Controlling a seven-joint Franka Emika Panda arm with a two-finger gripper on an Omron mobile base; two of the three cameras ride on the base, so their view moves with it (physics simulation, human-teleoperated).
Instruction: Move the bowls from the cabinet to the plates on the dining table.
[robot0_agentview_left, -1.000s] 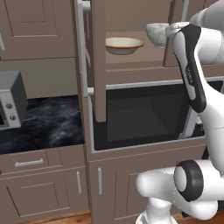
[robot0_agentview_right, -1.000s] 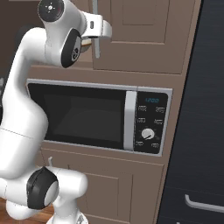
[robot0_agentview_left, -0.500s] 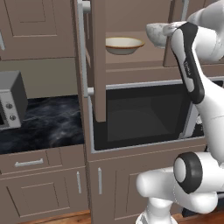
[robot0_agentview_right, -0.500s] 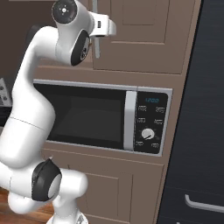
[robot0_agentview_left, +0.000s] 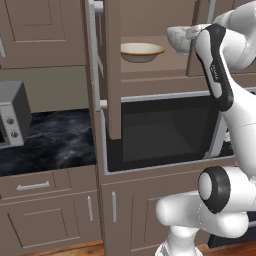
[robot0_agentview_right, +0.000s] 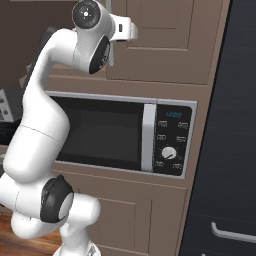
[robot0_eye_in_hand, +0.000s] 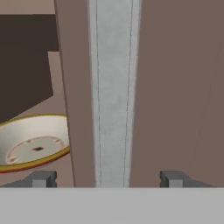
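Task looks barely begun. Both bowls sit inside the cabinet (robot0_agentview_left: 112, 70) on one shelf: the cream bowl (robot0_agentview_left: 142, 51) w/ tan-brown rim toward the left, the marbled bowl (robot0_agentview_left: 179, 38) to its right, partly behind the arm. Nothing lifted yet; plates and dining table still to be reached, so both transfers are left, as far as can be judged.

End effector (robot0_eye_in_hand: 107, 178) is spread wide, holding nothing; its two dark tips straddle the grey bar handle (robot0_eye_in_hand: 113, 92) at the bottom of the hand view, one each side, w/ clear gaps. Probably about the door handle, not a bowl.

Materials: cabinet is matte brown wood, panelled, flat fronts. Handle is a long straight bar, pale grey, faintly brushed. Cream bowl is shallow, round, glossy glaze, w/ a yellow-tan edge band. Marbled bowl is deeper, grey-white mottled, stone-like. Below the shelf, a built-in microwave (robot0_agentview_right: 120, 132) w/ dark glass door and silver trim. At left, a black white-veined marble surface (robot0_agentview_left: 47, 142), polished.
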